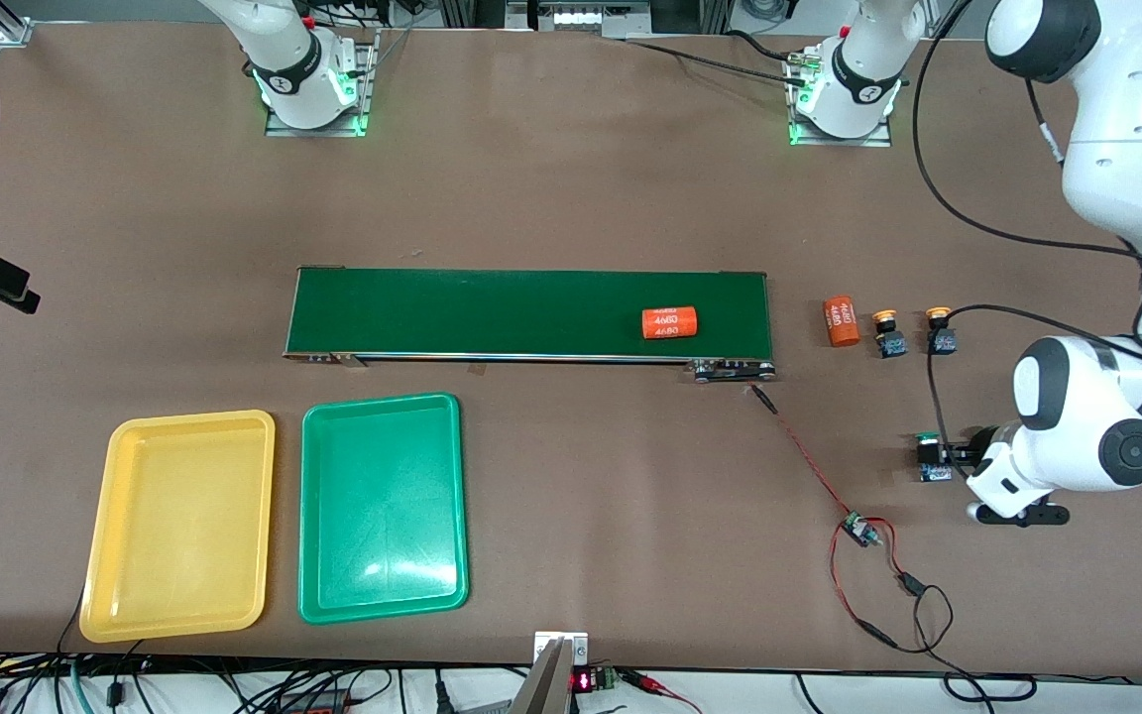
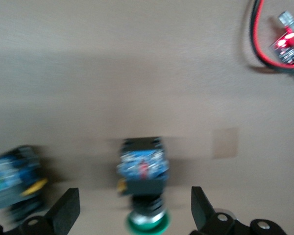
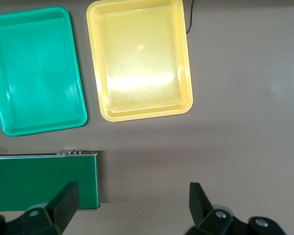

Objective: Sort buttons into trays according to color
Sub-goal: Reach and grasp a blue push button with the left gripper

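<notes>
Yellow tray [image 1: 179, 526] and green tray [image 1: 383, 508] nearest the camera
Left gripper [image 2: 134, 215] gapes wide astride a green-capped button [image 2: 143, 188]; right gripper [image 3: 132, 205] wide, holding nothing.

Front camera sitting high, facing both robot bases, taking in the whole worktop [image 1: 551, 178]. Left wrist camera looking straight down, close over a green button [image 2: 143, 181]. Right wrist camera looking down from higher, sharing the yellow tray [image 3: 139, 58], green tray [image 3: 34, 68] and conveyor belt [image 3: 39, 181] with the front view.
</notes>
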Controlling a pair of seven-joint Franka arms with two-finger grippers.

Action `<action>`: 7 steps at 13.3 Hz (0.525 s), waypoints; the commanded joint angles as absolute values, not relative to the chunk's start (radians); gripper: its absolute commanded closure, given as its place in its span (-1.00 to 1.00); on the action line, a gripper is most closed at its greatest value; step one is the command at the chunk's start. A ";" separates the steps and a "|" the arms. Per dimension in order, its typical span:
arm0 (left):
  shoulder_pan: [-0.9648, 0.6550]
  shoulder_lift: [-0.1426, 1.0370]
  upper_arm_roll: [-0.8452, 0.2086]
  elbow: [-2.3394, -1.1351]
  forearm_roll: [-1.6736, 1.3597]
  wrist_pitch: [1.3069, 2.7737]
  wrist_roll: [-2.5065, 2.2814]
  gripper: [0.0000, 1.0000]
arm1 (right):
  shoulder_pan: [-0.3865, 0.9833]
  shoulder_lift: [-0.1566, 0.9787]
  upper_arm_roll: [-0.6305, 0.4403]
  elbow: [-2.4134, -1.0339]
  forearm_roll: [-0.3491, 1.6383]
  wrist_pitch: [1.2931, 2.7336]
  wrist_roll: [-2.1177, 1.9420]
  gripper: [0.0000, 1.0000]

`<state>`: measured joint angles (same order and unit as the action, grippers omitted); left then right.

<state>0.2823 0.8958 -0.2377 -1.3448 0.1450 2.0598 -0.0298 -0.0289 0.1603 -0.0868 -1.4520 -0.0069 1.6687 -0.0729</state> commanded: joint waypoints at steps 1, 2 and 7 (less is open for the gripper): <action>0.268 0.905 -0.244 -1.344 0.084 2.088 -0.049 -0.80 | -0.034 0.149 -0.084 -1.462 0.009 1.674 -0.074 -1.00; 0.271 0.907 -0.242 -1.344 0.086 2.094 -0.046 -0.27 | -0.034 0.149 -0.084 -1.462 0.009 1.675 -0.074 -1.00; 0.267 0.904 -0.238 -1.339 0.161 2.115 -0.040 0.29 | -0.034 0.149 -0.083 -1.462 0.009 1.671 -0.074 -1.00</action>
<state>0.2739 0.9149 -0.2388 -1.3436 0.1312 2.1171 -0.0351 -0.0288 0.1603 -0.0868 -1.4521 -0.0054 1.6687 -0.0729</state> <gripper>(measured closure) 0.590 0.000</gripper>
